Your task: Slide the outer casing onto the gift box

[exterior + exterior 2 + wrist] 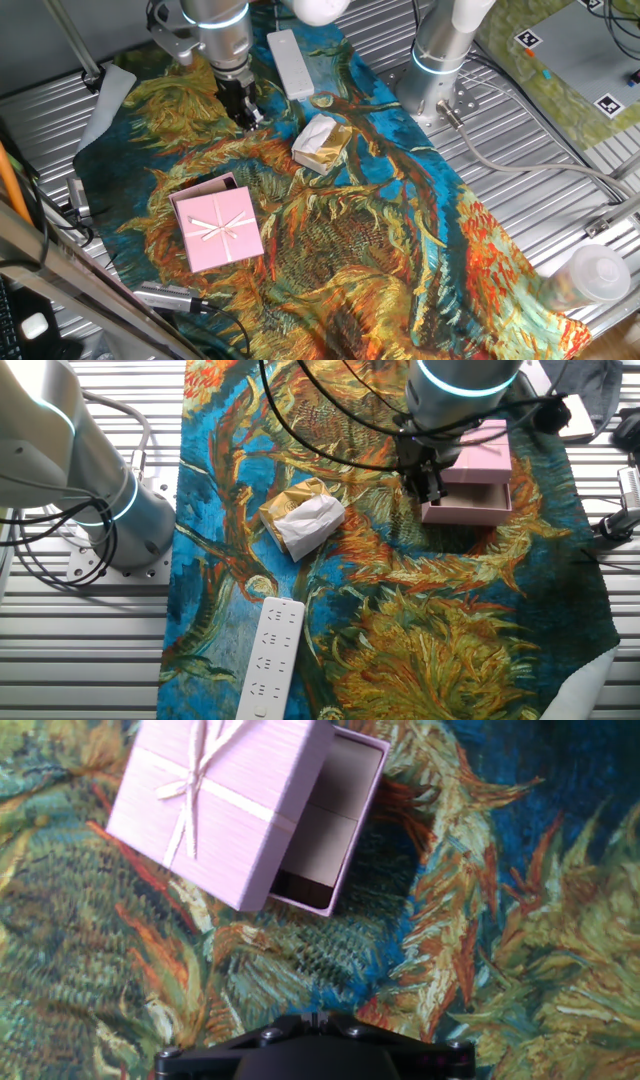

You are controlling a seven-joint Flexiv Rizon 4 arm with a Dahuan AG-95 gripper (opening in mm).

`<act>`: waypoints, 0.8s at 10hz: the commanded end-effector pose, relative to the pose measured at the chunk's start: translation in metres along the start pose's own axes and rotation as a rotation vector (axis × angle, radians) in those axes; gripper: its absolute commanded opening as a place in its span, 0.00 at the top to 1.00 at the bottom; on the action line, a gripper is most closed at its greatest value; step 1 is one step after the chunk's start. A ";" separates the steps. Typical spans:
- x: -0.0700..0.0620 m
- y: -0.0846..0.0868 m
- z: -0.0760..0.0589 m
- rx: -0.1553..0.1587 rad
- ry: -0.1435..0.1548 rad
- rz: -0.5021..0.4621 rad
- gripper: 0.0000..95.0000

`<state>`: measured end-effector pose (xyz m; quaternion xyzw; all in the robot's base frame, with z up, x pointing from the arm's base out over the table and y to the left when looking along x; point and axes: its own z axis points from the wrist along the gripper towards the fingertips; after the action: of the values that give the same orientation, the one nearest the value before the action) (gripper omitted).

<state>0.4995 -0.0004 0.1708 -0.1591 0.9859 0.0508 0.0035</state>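
The outer casing [220,232] is a pale-pink square sleeve with a ribbon-and-bow print, lying on the patterned cloth at the front left. It sits partly over the gift box [203,188], whose pink rim and dark hollow stick out on the far side. In the hand view the casing [215,800] is at the top left, and the box [340,825] juts out to its right. In the other fixed view the casing [482,463] and box [465,511] lie just right of the gripper. My gripper [245,114] hangs empty beyond the box, apart from it, fingers together. It also shows in the other views [426,486] [315,1017].
A cream-and-gold wrinkly packet [322,142] [303,520] lies mid-cloth. A long white bar [290,62] [270,660] lies at the cloth's far end. A second arm's base [440,60] [95,490] stands beside the cloth. A clear cup [595,272] sits at the right.
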 end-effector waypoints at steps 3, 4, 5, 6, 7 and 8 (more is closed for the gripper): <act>-0.001 0.000 0.001 -0.010 0.009 -0.004 1.00; -0.001 0.000 0.001 -0.019 0.008 -0.015 1.00; -0.001 0.000 0.001 -0.023 0.030 -0.043 1.00; -0.002 0.003 -0.001 -0.024 0.042 -0.049 1.00; -0.011 0.012 -0.006 -0.018 0.047 -0.041 1.00; -0.027 0.028 -0.009 -0.005 0.052 -0.023 1.00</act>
<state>0.5094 0.0268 0.1840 -0.1880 0.9802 0.0576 -0.0228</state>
